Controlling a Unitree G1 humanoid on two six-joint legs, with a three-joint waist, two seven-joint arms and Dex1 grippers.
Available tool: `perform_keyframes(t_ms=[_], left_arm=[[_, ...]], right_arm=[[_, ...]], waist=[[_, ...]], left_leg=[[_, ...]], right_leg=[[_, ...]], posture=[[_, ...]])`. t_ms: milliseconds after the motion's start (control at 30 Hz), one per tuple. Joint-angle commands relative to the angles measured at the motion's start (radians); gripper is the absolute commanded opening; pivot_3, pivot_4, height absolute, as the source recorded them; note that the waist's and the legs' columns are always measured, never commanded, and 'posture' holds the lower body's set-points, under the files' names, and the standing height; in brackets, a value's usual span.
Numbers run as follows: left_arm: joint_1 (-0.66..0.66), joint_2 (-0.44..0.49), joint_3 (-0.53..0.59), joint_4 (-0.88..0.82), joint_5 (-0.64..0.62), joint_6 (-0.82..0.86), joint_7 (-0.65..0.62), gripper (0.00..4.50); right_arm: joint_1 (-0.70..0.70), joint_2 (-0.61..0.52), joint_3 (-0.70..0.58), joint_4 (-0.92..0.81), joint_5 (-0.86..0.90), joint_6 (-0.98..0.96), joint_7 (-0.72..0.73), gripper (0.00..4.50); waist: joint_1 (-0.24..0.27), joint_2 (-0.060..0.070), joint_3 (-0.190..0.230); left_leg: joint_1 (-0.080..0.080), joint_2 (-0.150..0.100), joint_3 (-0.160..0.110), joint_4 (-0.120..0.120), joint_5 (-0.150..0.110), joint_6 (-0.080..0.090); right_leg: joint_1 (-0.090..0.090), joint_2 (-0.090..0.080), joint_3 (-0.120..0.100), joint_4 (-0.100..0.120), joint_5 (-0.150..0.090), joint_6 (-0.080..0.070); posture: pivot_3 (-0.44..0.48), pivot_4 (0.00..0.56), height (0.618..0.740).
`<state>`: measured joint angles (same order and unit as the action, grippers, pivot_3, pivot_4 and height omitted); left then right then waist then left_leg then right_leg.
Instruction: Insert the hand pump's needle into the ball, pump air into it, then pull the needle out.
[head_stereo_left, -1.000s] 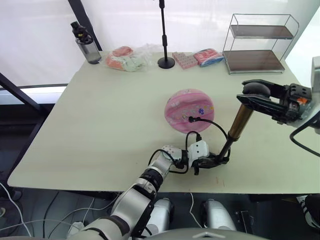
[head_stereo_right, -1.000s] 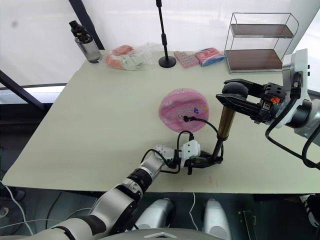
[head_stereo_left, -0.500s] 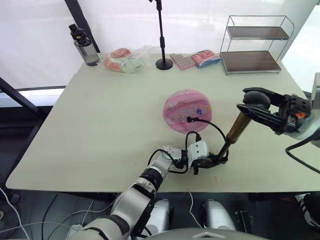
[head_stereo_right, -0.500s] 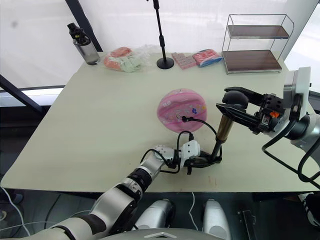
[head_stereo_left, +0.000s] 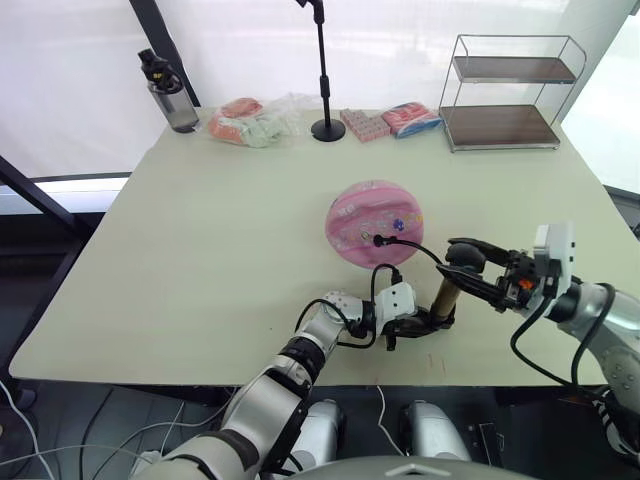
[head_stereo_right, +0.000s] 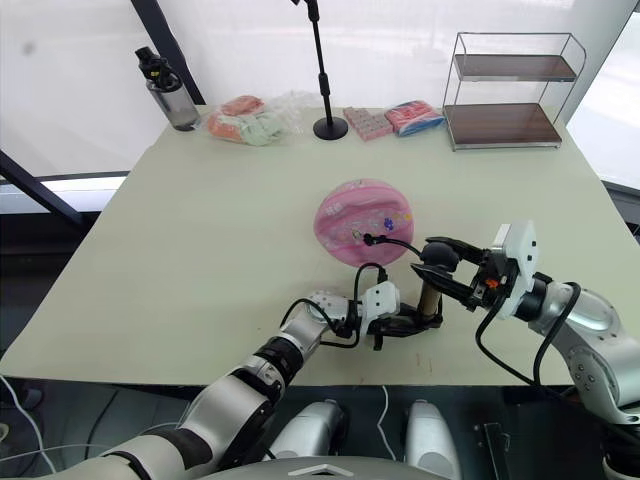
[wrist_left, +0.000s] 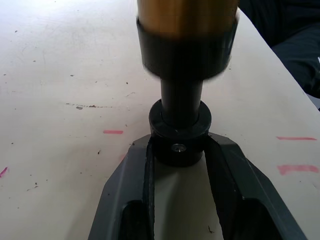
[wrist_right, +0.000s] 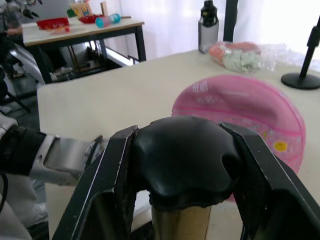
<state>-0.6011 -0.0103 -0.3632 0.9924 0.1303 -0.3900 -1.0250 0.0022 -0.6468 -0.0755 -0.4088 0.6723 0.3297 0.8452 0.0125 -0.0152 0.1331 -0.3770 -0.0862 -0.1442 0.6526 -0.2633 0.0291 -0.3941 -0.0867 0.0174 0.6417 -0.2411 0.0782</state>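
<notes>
On the table's near edge, the left gripper (wrist_left: 180, 150) clamps the hand pump (head_stereo_left: 443, 295) base; the right gripper (wrist_right: 182, 165) grips the knob. With the needle (head_stereo_left: 378, 239) seated in the ball (head_stereo_left: 375, 220), stroke vertically and hold the base steady.

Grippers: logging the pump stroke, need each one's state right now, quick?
Left gripper: shut on the hand pump, clamping its black base end.
Right gripper: shut on the black knob handle atop the pump.

Left claw (wrist_left: 179, 150) clamped around hand pump (wrist_left: 184, 65) base, on table (wrist_left: 65, 85).
</notes>
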Motion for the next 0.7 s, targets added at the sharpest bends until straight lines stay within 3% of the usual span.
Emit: perform_keyframes(t_ms=[33, 333, 700], left_arm=[[0.041, 0.007, -0.023, 0.037, 0.024, 0.018, -0.014, 1.09], [0.042, 0.007, -0.022, 0.037, 0.024, 0.018, -0.013, 1.09], [0.04, 0.006, -0.025, 0.046, 0.024, 0.013, -0.015, 1.09]], right_arm=[[0.037, 0.023, 0.054, 0.046, -0.067, -0.021, 0.011, 2.0], [0.019, 0.041, 0.027, 0.018, -0.078, -0.037, -0.004, 2.0], [-0.11, -0.081, -0.215, -0.158, 0.251, 0.17, -0.053, 2.0]], waist=[[0.0, 0.0, 0.0], [0.0, 0.001, -0.001], [0.002, 0.004, 0.002]], left_leg=[[0.0, 0.0, 0.0, 0.0, 0.0, 0.0], [0.0, 0.0, 0.0, 0.0, 0.0, 0.0], [-0.002, -0.001, 0.0, 0.0, 0.0, 0.0]], right_leg=[[0.0, 0.0, 0.0, 0.0, 0.0, 0.0], [0.0, 0.0, 0.0, 0.0, 0.0, 0.0], [-0.002, -0.001, 0.0, 0.0, 0.0, 0.0]], posture=[[0.0, 0.15, 0.74], [0.0, 0.15, 0.74], [0.0, 0.15, 0.74]])
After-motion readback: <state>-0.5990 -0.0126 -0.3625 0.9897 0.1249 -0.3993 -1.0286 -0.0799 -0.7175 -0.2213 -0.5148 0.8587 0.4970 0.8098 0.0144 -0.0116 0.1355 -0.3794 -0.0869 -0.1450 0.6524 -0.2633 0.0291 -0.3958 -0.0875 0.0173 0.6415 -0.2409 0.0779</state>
